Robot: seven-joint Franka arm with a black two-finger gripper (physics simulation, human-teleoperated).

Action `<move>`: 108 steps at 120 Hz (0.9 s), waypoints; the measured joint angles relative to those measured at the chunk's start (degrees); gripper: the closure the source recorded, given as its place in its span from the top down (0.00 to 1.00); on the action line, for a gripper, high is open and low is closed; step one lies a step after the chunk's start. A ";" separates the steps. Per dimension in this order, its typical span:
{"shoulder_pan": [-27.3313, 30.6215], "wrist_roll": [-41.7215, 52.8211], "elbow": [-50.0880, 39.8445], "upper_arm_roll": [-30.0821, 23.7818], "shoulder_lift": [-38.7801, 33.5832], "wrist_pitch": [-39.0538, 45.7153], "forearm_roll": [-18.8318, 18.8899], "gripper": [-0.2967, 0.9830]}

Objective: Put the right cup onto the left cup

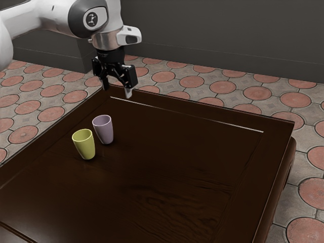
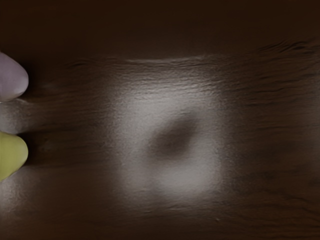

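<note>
My gripper (image 1: 117, 91) hangs open above the table's far edge in the exterior view, its two fingers wide apart with nothing between them. Below it and nearer the camera stands a purple cup (image 1: 104, 129), upright. A yellow-green cup (image 1: 84, 145) stands upright beside the purple one, nearer the camera and slightly toward the exterior view's left. A small gap appears between their bases. The wrist view catches part of the purple cup (image 2: 12, 79) and part of the yellow-green cup (image 2: 12, 154), both off to one side of the hand.
The dark wooden table (image 1: 167, 167) extends from the cups toward the exterior view's right, with a raised border around it. Beyond its edges lies a floor of round reddish tiles (image 1: 223, 87), and a dark wall (image 1: 212, 35) rises behind.
</note>
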 joint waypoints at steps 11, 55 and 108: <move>0.18 -0.23 0.00 0.16 0.22 0.41 -0.05 0.77; 6.49 -0.66 -0.40 0.60 8.00 5.40 -1.28 0.75; 15.28 5.98 5.03 -0.57 22.56 16.71 -3.46 0.69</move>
